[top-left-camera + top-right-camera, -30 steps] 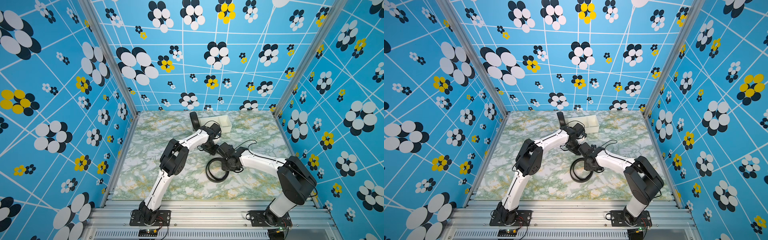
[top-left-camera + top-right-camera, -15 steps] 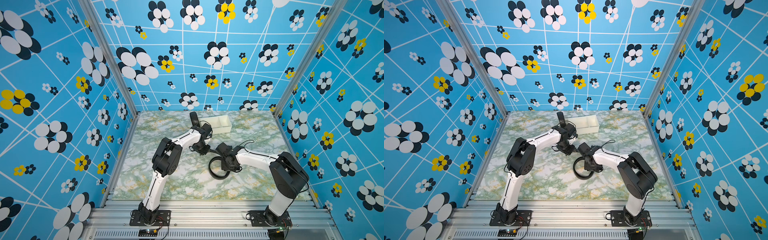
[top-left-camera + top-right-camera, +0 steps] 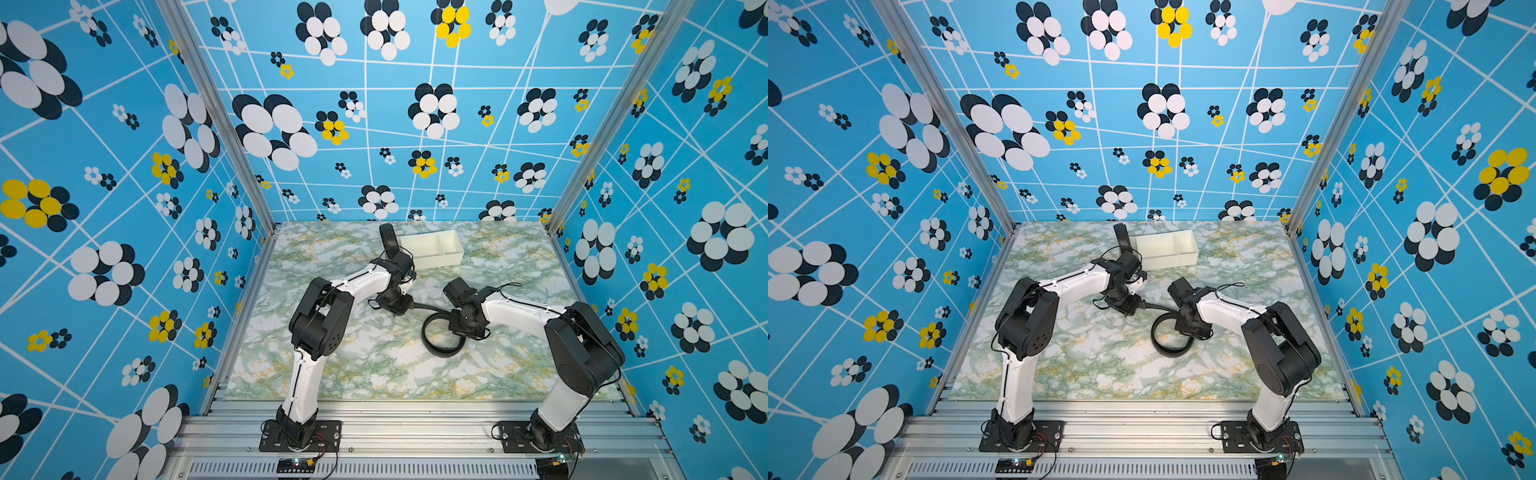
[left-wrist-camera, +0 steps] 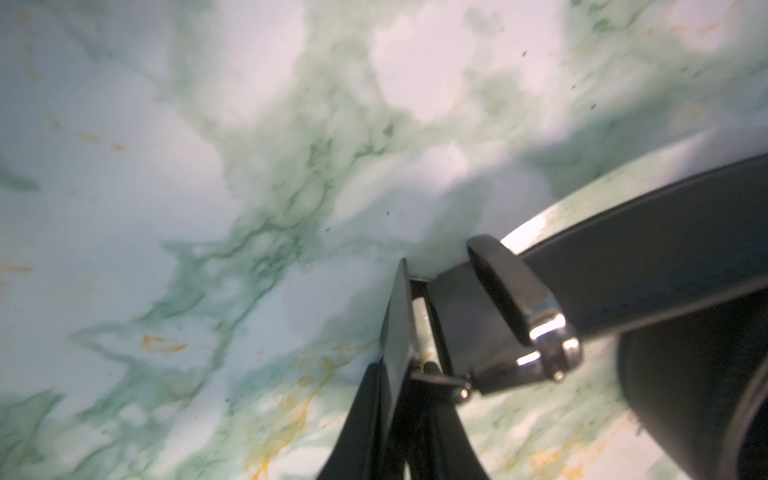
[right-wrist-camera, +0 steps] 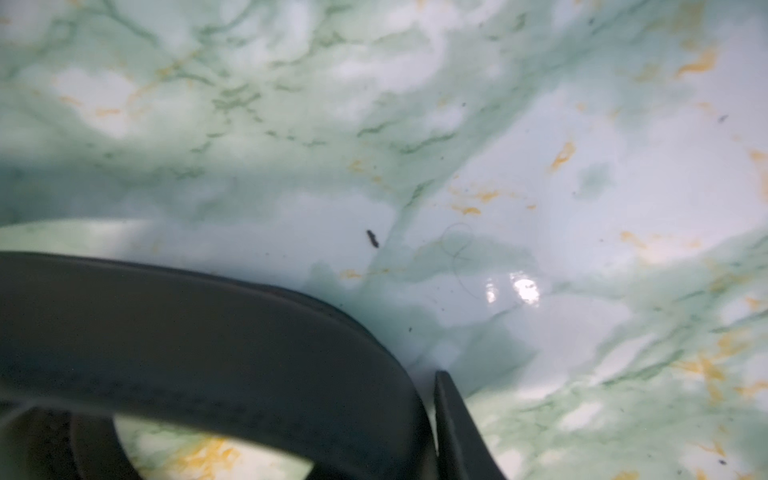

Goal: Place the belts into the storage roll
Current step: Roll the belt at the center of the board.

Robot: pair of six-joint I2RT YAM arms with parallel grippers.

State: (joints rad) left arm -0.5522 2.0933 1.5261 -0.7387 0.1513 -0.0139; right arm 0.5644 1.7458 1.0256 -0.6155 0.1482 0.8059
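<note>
A: Top views first. Where does everything sit?

B: In both top views the left gripper (image 3: 397, 305) is down at the table (image 3: 365, 374), on one end of a belt (image 3: 441, 351). From there the belt runs across to the right gripper (image 3: 466, 326) and curls into an open loop lying just under that gripper. The storage roll (image 3: 451, 250) lies beyond the left gripper, well apart from the right one, with no belt in it. A second belt (image 3: 387, 239) stands curled at the end of the storage roll nearest the left wrist. I can't tell whether they touch.

A: And the left wrist view?

B: The fingers (image 4: 397, 332) are drawn close together on the buckle (image 4: 511, 307), and the belt leads away from them over the table.

A: The right wrist view?

B: One finger (image 5: 455, 419) shows just beside the belt's outer curve, with a sliver of table between them. The other finger is hidden behind the belt, so I can't tell whether it is gripping or loose.

A: Which step is this?

B: I'd judge they are coiling this belt, with nothing stowed yet. Next, the right gripper needs a firm hold so it can wind the loop tight toward the buckle, small enough for a compartment. Then the belt can be carried past the left gripper to the storage roll.
</note>
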